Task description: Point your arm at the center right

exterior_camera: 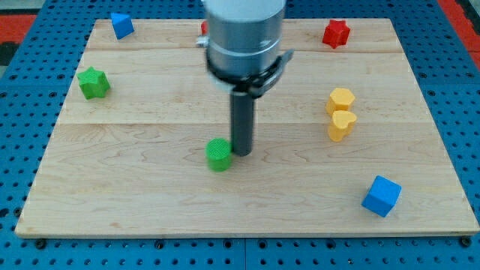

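Note:
My tip (241, 154) rests on the wooden board (150, 195) near its middle, just right of a green round block (219, 154) and almost touching it. At the view's centre right stand two yellow blocks, a hexagon (340, 100) above a heart shape (342, 125), touching each other. They lie well to the right of my tip. The arm's grey body (244, 37) hangs over the board's top middle.
A green star block (94, 82) is at the left. A blue block (121, 25) is at the top left. A red star block (337, 33) is at the top right. A blue cube (382, 196) is at the bottom right. A red block (203, 28) peeks from behind the arm.

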You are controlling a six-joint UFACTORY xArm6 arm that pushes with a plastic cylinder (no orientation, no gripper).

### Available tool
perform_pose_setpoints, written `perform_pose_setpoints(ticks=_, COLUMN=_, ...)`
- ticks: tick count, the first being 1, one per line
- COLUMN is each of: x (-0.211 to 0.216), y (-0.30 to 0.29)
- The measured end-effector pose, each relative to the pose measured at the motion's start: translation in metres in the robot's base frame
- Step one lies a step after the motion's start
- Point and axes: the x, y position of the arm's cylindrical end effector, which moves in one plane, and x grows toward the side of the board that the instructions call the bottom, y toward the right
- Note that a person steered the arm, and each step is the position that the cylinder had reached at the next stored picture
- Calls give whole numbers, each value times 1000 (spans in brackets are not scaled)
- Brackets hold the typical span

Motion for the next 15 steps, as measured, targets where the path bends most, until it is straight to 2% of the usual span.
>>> perform_pose_setpoints(ticks=1, x=4, y=-23)
perform_pose_setpoints(ticks=2, x=31, y=-30)
perform_pose_setpoints(ticks=3, x=0, y=61)
perform_pose_setpoints(ticks=4, x=-3, y=131)
perform_pose_setpoints(ticks=7, x=21, y=158)
perform_pose_setpoints(ticks=8, x=28, y=193)
perform_pose_setpoints(ticks=9, x=25, y=279)
perform_pose_setpoints(ticks=10, x=25, y=334)
perform_pose_setpoints(ticks=12, x=25, y=367)
perform_pose_setpoints(ticks=15, x=19, y=368)
